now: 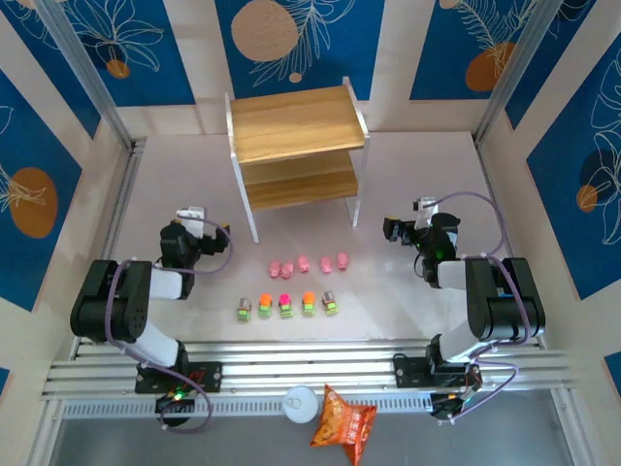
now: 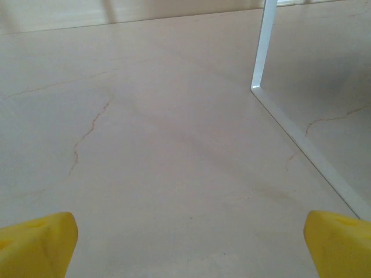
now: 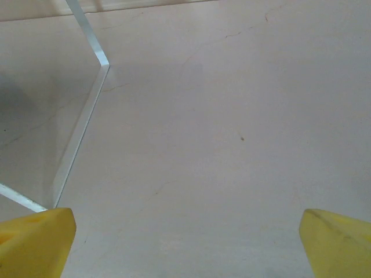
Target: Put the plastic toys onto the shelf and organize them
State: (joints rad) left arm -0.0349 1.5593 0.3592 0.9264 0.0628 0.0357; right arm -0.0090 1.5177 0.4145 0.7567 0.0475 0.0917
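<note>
Centrally, the table [image 1: 388, 291] carries the shelf [image 1: 296, 146] at the upper middle of the overhead frame; the left gripper [image 2: 188, 243] sits lower left of it and the right gripper [image 3: 185, 243] lower right, each spread wide and grasping nothing. Smaller, a bag [image 1: 343, 419] lies at the bottom edge; five pigs [image 1: 304, 263] form a row mid-frame below the shelf; five blocks [image 1: 285, 306] line up just beneath them.

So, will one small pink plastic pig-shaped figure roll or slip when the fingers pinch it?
Probably light: each small pink pig-shaped figure is tiny beside the two-tier wooden shelf. Its rounded body may slip or roll under a pinch. Neighbours lie close in the row, so one may get nudged.
</note>
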